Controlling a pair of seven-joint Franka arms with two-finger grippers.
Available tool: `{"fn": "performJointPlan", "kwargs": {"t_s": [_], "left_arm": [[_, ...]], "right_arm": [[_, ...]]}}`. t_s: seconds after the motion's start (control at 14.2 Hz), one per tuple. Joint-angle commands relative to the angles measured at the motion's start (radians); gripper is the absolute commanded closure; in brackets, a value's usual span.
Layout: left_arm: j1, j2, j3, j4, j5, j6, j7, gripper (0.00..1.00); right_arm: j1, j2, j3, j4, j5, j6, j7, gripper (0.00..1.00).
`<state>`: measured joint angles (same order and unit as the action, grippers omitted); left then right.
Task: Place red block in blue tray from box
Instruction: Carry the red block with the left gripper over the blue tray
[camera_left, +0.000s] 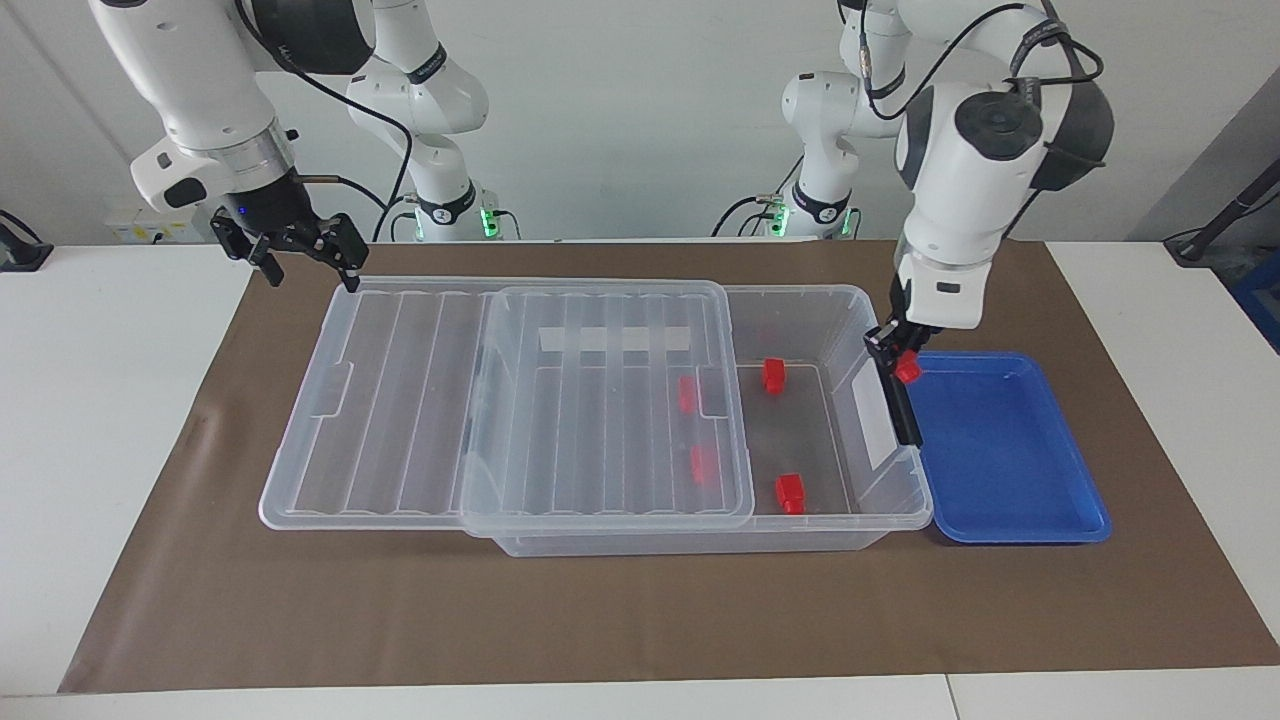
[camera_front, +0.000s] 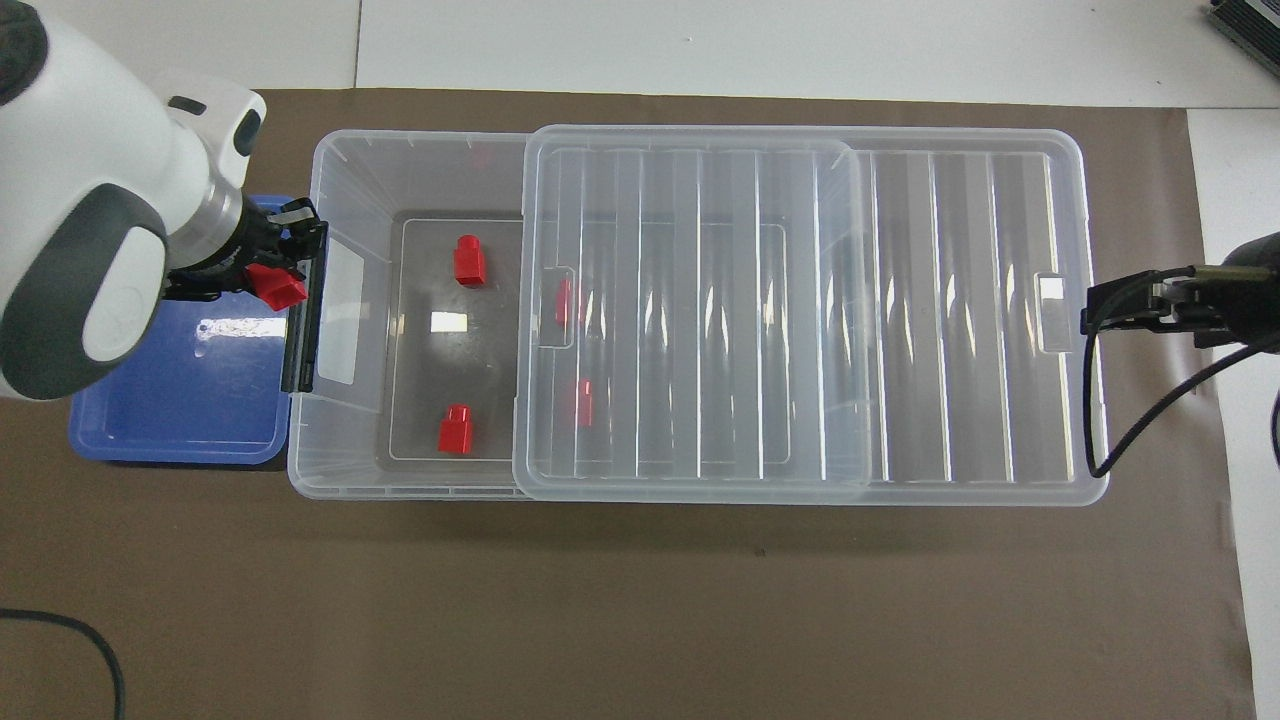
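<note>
No text, label, brand or number can be read here. The white strip on the box is blank (only a plain white band seen through the ribbed lid). The bands on the arms above each claw carry small lettering, too fine to make out. The tray bears no markings.
</note>
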<state>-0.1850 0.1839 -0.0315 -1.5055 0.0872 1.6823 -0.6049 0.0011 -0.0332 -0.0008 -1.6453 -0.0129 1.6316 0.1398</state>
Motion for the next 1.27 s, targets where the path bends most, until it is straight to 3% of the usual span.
{"fn": "performJointPlan", "kwargs": {"t_s": [0.0,0.14,0.35,0.49,0.56,0.7,0.77,0.99,1.2], "left_arm": [[0.071,-0.012,-0.005,0.031,-0.027,-0.062,0.179,1.0],[0.11,-0.03,-0.007,0.025,-0.023,-0.053,0.372,1.0],[0.162,-0.032,-0.008,0.019,-0.023,-0.044,0.505,1.0],[0.206,-0.034,-0.008,0.015,-0.021,-0.041,0.647,1.0],[0.231,-0.044,-0.008,-0.01,-0.021,-0.024,0.713,1.0],[0.245,-0.069,-0.008,-0.074,-0.023,0.043,0.737,1.0],[0.248,-0.09,-0.007,-0.129,-0.024,0.106,0.735,1.0],[0.326,-0.119,-0.008,-0.33,-0.035,0.346,0.744,1.0],[0.34,-0.092,-0.008,-0.39,-0.055,0.473,0.741,1.0]], "right_arm": [[0.002,-0.013,-0.018,-0.013,-0.001,-0.001,-0.031,0.0],[-0.006,-0.01,-0.019,-0.011,-0.001,-0.001,-0.055,0.0],[-0.07,0.004,-0.019,-0.01,-0.001,0.019,-0.165,0.0],[-0.121,0.027,-0.018,-0.011,0.007,0.056,-0.256,0.11],[-0.137,0.038,-0.019,-0.011,0.01,0.079,-0.32,0.26],[-0.183,0.085,-0.018,-0.011,0.024,0.137,-0.458,0.82],[-0.2,0.113,-0.018,-0.013,0.051,0.177,-0.51,1.0],[-0.208,0.18,-0.018,-0.017,0.073,0.282,-0.545,1.0],[-0.21,0.231,-0.018,-0.022,0.135,0.361,-0.584,1.0]]}}
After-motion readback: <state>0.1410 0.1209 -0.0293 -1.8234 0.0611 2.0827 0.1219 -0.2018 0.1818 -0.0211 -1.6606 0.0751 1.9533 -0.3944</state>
